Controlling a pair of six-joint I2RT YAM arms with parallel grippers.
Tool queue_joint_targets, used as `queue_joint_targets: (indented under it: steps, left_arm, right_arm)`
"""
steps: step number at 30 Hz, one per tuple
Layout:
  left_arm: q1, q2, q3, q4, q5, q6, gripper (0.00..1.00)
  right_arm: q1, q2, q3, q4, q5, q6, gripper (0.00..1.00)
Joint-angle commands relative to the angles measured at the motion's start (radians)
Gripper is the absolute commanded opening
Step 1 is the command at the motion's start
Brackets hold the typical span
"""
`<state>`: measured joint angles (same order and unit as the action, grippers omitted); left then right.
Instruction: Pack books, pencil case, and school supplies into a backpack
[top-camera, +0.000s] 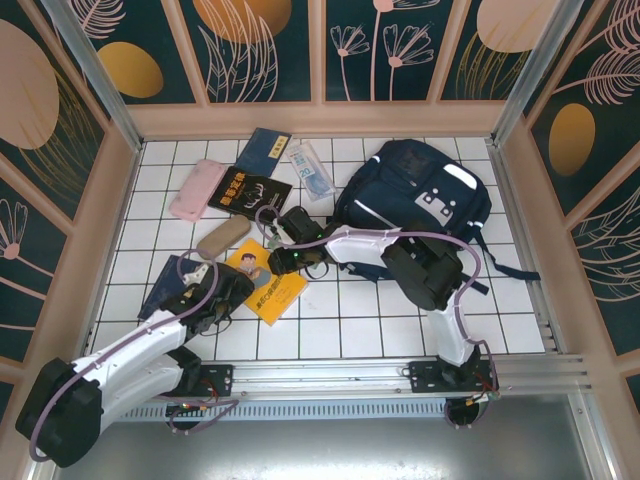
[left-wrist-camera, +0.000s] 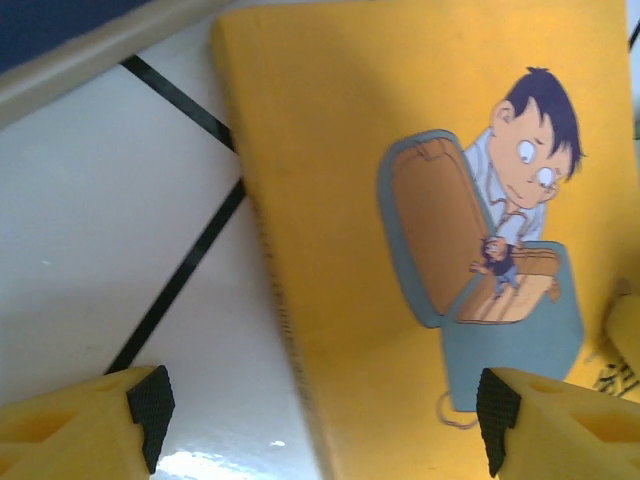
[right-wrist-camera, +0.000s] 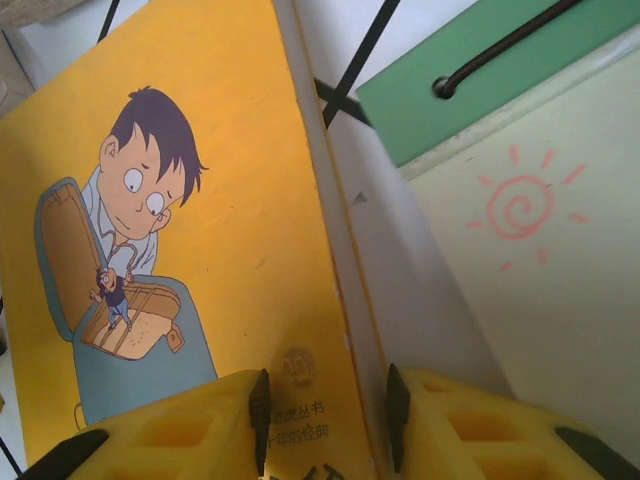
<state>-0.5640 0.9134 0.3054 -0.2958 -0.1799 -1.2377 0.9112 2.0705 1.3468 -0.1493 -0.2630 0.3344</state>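
The yellow-orange book (top-camera: 268, 285) with the cartoon figure lies flat on the tiled table (top-camera: 370, 320) between my two grippers. My left gripper (top-camera: 228, 293) is open wide over the book's spine edge (left-wrist-camera: 290, 330), one pad above the white table and the other above the cover (left-wrist-camera: 360, 150). My right gripper (top-camera: 283, 262) is open with a narrow gap, and the opposite page edge of the book (right-wrist-camera: 240, 200) lies between its pads (right-wrist-camera: 327, 415). The pale green notepad (right-wrist-camera: 560, 250) lies right beside that edge. The navy backpack (top-camera: 420, 195) rests at the back right.
A black book (top-camera: 248, 192), a navy booklet (top-camera: 265, 150), a clear packet (top-camera: 310, 170), a pink pencil case (top-camera: 197, 188) and a tan pouch (top-camera: 222, 237) lie at the back left. Walls (top-camera: 110, 240) enclose the table.
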Motion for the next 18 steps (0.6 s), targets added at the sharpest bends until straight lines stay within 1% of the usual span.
queue_joint_targets:
  steps: [1,7,11,13,15,17,18]
  left_arm:
    - [-0.002,0.013,-0.016,0.064,0.055,0.022,0.82]
    - [-0.001,0.055,-0.018,0.140,0.097,0.061,0.82]
    - [-0.002,0.128,-0.008,0.110,0.080,0.049,0.80]
    - [-0.002,0.156,-0.011,0.140,0.095,0.053,0.80]
    - [-0.002,0.172,-0.016,0.178,0.116,0.051,0.79]
    - [-0.002,0.181,-0.019,0.224,0.135,0.053,0.77]
    - [-0.002,0.186,-0.021,0.254,0.148,0.054,0.76]
  right_arm:
    - [0.000,0.002,0.037,-0.013,0.014,-0.018,0.38]
    - [0.000,0.020,0.039,-0.045,0.056,-0.032,0.38]
    - [0.001,0.006,0.033,-0.077,0.169,-0.016,0.40]
    - [0.001,-0.008,0.022,-0.077,0.203,-0.008,0.39]
    - [0.000,-0.018,0.005,-0.061,0.197,-0.005,0.39]
    - [0.001,-0.004,0.002,-0.061,0.150,-0.001,0.38]
    - [0.002,0.007,0.001,-0.057,0.107,0.004,0.36]
